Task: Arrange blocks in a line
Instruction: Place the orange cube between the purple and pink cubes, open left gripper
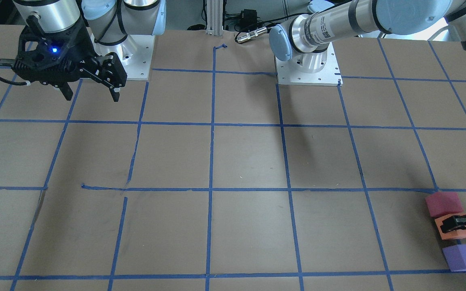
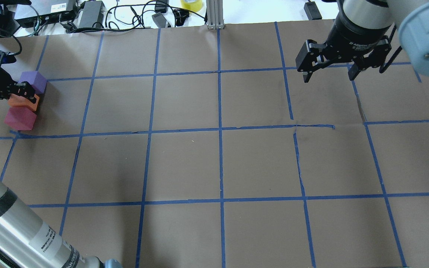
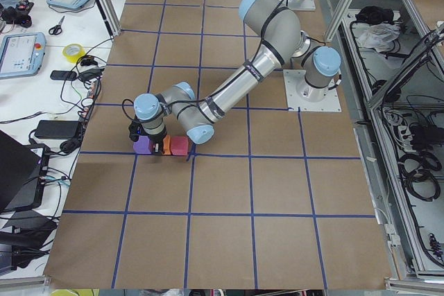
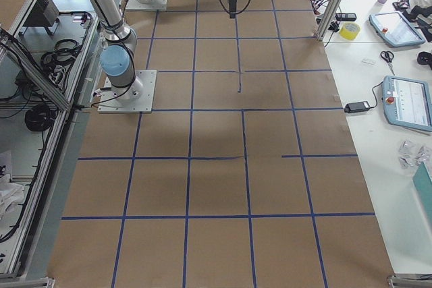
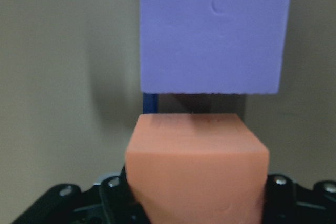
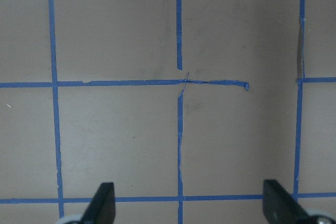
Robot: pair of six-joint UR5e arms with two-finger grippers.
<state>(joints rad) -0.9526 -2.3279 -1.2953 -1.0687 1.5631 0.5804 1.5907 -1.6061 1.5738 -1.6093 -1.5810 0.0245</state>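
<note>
From my console, the left gripper (image 2: 27, 96) sits at the far left edge of the overhead view, clenched on the orange block (image 2: 22, 105). In the left wrist view its black fingers (image 5: 113, 192) press against both sides of that block. I cannot tell whether the block rests on the paper or hangs just above it.

The three blocks form a short row. The purple block (image 2: 32, 81) is uppermost in the overhead frame, the orange one is in the middle, and the pinkish-red block (image 2: 20, 119) is lowest. The wrist camera shows a narrow shadowed gap between orange and purple, with a strip of blue tape (image 5: 150, 102) in it. Orange and pinkish-red look as if they touch, though I cannot be sure from overhead. In the front-facing view the same row sits at the lower right.

The right gripper (image 2: 328, 76) hangs at the upper right of the overhead frame above the taped table (image 2: 218, 160), well apart from the blocks, its fingers spread wide and grasping nothing
</note>
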